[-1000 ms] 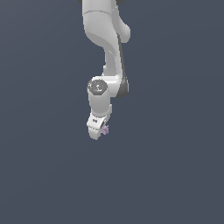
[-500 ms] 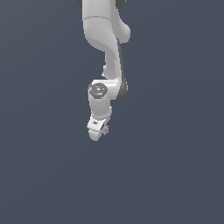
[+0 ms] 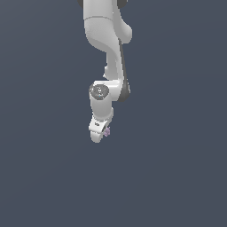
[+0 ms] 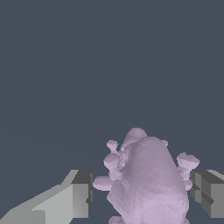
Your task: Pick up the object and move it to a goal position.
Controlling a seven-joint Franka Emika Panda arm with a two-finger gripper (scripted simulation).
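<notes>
The pincer [image 4: 142, 192] is clamped on the object [image 4: 148, 183], lodged between its fingers [image 4: 78, 194].

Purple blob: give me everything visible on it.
The object is a pale purple-pink faceted lump, a rounded body with small knobby stubs around it, matte. It sits between the gripper fingers, with narrow gaps visible at both sides. In the exterior view it shows as a tiny speck beside the gripper tip.

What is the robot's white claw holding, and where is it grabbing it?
The pale purple lumpy blob sits between the white gripper's two fingers, one on each side. Whether they actually touch it cannot be told.
</notes>
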